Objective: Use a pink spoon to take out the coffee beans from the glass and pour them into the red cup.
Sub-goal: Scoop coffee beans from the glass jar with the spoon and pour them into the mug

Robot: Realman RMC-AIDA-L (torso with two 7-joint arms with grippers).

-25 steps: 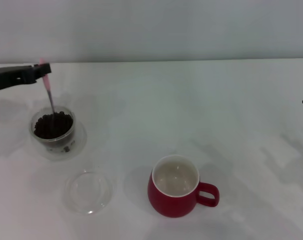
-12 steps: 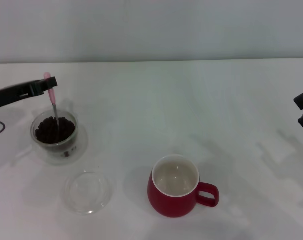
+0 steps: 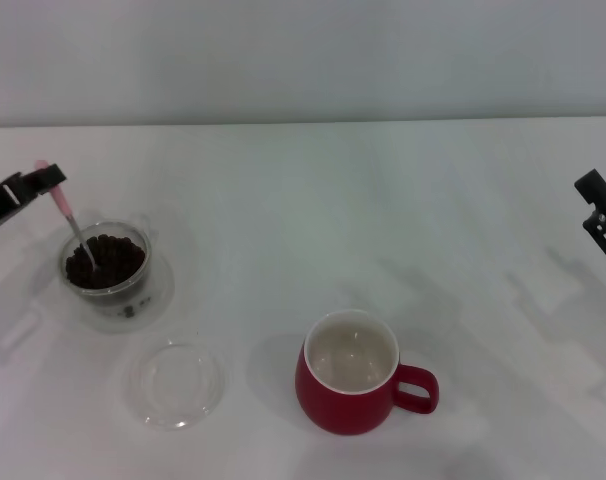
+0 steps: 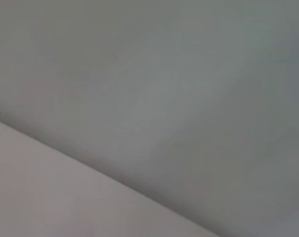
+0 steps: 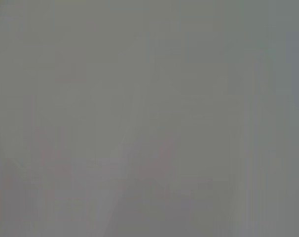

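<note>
In the head view my left gripper [image 3: 45, 180] is at the far left, shut on the pale pink handle of the pink spoon [image 3: 71, 217]. The spoon slants down to the right, its metal bowl dipped in the coffee beans [image 3: 106, 262]. The beans fill the small clear glass [image 3: 108, 272] on the table's left. The red cup [image 3: 349, 374], white inside and empty, stands at the front centre, handle to the right. My right gripper [image 3: 603, 222] shows only partly at the right edge. The wrist views show only blank grey surface.
A flat shallow clear glass dish [image 3: 175, 382] lies in front of the glass, left of the red cup. The white table [image 3: 383, 210] ends at a pale wall at the back.
My left gripper has drawn back to the left and lower, tilting the spoon so its handle leans left. The right gripper has crept slightly into view. The glass has stayed put.
</note>
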